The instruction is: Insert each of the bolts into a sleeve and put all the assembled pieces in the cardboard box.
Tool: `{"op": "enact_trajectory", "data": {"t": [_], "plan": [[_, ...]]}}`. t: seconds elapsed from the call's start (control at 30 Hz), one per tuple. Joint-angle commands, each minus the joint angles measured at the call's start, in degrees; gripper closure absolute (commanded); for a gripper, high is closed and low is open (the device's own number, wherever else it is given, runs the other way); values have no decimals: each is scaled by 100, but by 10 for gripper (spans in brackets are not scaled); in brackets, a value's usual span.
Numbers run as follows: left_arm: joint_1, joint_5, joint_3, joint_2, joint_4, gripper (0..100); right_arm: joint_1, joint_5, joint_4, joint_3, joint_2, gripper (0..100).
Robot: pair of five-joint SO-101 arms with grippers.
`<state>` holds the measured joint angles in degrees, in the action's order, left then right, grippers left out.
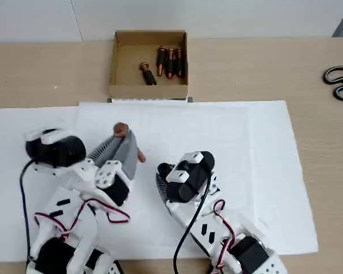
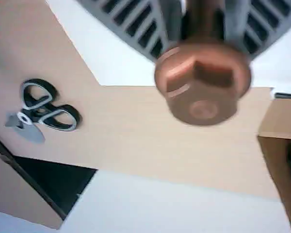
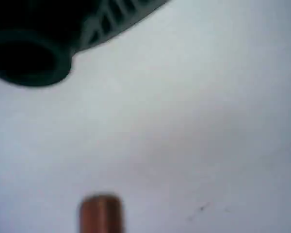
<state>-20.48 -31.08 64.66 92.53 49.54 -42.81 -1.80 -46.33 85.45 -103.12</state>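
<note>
Wooden table (image 1: pixel 40 74) partly covered by a white paper sheet (image 1: pixel 263 171), seen from above, with a pair of scissors (image 1: pixel 340 83) near its far right edge.

**Progress.** The cardboard box (image 1: pixel 119 85) stands at the far edge of the paper and holds four assembled pieces (image 1: pixel 170 61): three lie side by side and one lies apart, slightly askew. Judged from this, most of the task is done. One bolt and one sleeve have yet to be joined and boxed, and no other loose parts are visible on the paper.

**Bolt.** The left gripper (image 1: pixel 124 138) is clamped on the bolt (image 1: pixel 121 129) along its shank. It holds the bolt above the paper, with the head toward the box and the tip toward the right arm. In the left wrist view the head is copper-coloured, hexagonal and flanged, and it projects beyond the grey ribbed fingers (image 2: pixel 126 19).

**Sleeve.** The right gripper (image 1: pixel 163 181) sits just beside the bolt's tip. It appears to be closed on the sleeve (image 3: pixel 29 58), a dark tube with its open bore showing. In the right wrist view the bolt's end is apart from the bore, so insertion has not begun.
</note>
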Motion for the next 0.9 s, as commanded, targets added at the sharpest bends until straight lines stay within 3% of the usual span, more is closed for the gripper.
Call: {"op": "enact_trajectory", "data": {"t": [0.0,0.27,0.87], "plan": [[-220,-44,84,255,105,994,-40,62,198,-79,-66,996],[-290,-44,462,501,97,994,-470,62,154,-79,-66,996],[-642,-62,453,492,88,994,-488,35,189,-70,-57,996]]}}
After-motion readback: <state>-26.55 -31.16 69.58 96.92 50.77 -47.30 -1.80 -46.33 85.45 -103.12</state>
